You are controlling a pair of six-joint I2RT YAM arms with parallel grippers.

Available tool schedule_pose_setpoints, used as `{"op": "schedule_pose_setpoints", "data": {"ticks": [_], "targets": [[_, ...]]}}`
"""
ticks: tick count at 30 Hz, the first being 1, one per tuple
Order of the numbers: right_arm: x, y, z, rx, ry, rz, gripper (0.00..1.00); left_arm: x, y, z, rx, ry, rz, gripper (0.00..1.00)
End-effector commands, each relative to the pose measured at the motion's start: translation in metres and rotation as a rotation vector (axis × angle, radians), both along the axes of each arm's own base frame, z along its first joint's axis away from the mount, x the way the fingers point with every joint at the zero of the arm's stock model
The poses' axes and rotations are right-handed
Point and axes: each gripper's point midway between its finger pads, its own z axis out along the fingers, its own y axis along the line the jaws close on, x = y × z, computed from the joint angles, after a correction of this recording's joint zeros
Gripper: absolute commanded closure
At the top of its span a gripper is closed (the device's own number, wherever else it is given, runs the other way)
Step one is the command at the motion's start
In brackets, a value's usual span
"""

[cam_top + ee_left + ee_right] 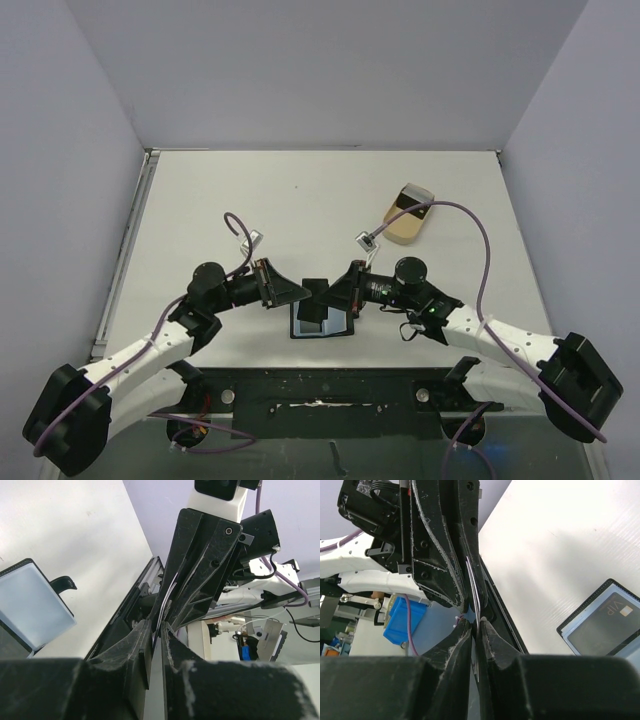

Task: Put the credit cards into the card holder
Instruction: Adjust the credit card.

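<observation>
**Ana:** Where is the card?

**Ben:** The thin dark rectangular card [318, 288] is held up off the white worktop [300, 200], about midway along the worktop's near edge. From overhead it overlaps the far part of the wallet, between the left arm [150, 350] and the right arm [500, 340].

**Ana:** Which arm has it?

**Ben:** Both. The left jaws are pressed together on its left end and the right jaws are pinching its right end. Each wrist view shows the card edge-on, as a thin line running from that arm's own fingertips into the opposite pair.

**Ana:** And the holder?

**Ben:** The small black bifold card holder [298, 325] lies opened flat on the worktop, close to the middle of the near edge. Neither pair of jaws touches it. Its bluish-grey inner panels face up, and its short black snap-strap tab [62, 583] sticks out from one side. A dark card printed "VIP" [602, 622] lies on one panel; I can't tell whether it is tucked into a slot.

**Ana:** Anything else on the worktop?

**Ben:** A beige oval tray [405, 228] sits toward the far right corner, well apart from the holder. Something dark and flat [410, 196] lies across the tray's far end. It's too small for me to tell whether it is a card.
</observation>
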Motion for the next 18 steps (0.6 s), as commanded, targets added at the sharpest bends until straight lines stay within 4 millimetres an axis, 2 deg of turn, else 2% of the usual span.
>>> {"op": "schedule_pose_setpoints", "data": {"ticks": [1,4,8,10,15,18], "targets": [[0.011,-0.006,0.003,-0.003,-0.058,-0.046,0.92,-0.012,-0.003,0.038,-0.087,-0.119,-0.079,0.89],[0.011,-0.006,0.008,0.013,-0.060,-0.045,0.94,-0.010,-0.004,0.028,-0.045,-0.119,-0.083,0.86],[0.016,-0.009,0.017,0.068,-0.046,-0.085,0.96,-0.011,-0.004,0.009,0.029,-0.112,-0.104,0.66],[0.017,-0.010,0.021,0.100,-0.029,-0.094,0.96,-0.013,-0.005,0.002,0.042,-0.105,-0.122,0.60],[0.019,-0.009,0.027,0.133,-0.022,-0.097,0.96,-0.014,-0.005,-0.011,0.057,-0.083,-0.129,0.60],[0.019,-0.009,0.028,0.143,-0.019,-0.094,0.95,-0.013,-0.006,-0.017,0.069,-0.077,-0.131,0.66]]}}
